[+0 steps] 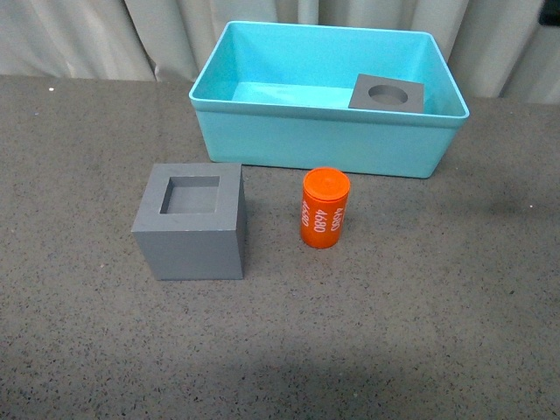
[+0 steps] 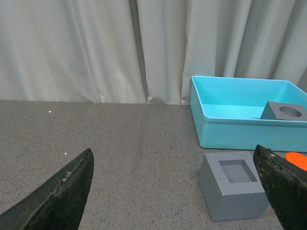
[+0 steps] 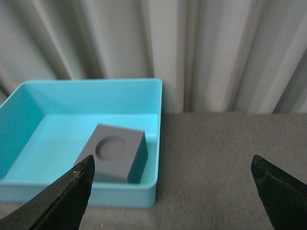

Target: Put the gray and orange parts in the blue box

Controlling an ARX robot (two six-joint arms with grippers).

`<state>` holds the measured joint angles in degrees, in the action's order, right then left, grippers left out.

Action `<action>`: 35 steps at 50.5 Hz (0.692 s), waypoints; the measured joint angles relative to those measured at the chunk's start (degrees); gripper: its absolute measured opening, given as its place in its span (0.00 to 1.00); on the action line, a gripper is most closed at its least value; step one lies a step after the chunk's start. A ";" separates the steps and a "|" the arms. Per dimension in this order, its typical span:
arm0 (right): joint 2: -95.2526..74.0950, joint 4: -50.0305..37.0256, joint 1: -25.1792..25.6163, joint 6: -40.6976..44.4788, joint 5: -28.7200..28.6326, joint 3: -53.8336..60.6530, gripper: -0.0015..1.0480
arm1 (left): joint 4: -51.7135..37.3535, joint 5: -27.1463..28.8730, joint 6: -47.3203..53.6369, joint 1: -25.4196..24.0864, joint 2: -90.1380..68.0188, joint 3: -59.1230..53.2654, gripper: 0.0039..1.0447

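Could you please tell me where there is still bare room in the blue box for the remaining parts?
The blue box is bare across its left and middle; only its right side is taken, by the round-hole cube. The table is open in front of the square-recess cube and orange cylinder; behind them, tighter.

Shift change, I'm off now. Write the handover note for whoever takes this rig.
Left gripper: open, empty.
Right gripper: open, empty.
Done: the round-hole gray cube sits inside the blue box, toward its right side.
Left: the square-recess gray cube and the orange cylinder both stand on the table in front of the box, apart from each other, with the cube further left. Both still have to go in.
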<state>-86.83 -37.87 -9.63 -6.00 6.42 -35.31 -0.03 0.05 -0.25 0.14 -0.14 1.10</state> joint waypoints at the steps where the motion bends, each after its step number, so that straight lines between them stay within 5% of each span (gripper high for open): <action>1: 1.53 0.74 0.26 -0.33 -1.51 1.68 0.91 | 0.00 0.00 -0.02 0.00 0.00 0.00 0.94; 10: 10.36 2.73 0.83 -1.27 -5.31 12.07 0.91 | 0.02 0.02 0.00 0.00 0.02 0.00 0.94; 15: 10.47 2.73 0.85 -1.27 -5.33 12.11 0.91 | 7.89 13.44 -6.75 1.86 -11.02 4.22 0.94; 35: 10.51 2.71 0.85 -1.27 -5.42 12.13 0.91 | -18.93 5.70 -15.54 -1.18 -57.92 15.67 0.94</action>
<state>-76.31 -35.16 -8.78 -7.27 0.99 -23.18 -18.96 5.76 -15.79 -1.04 -58.06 16.78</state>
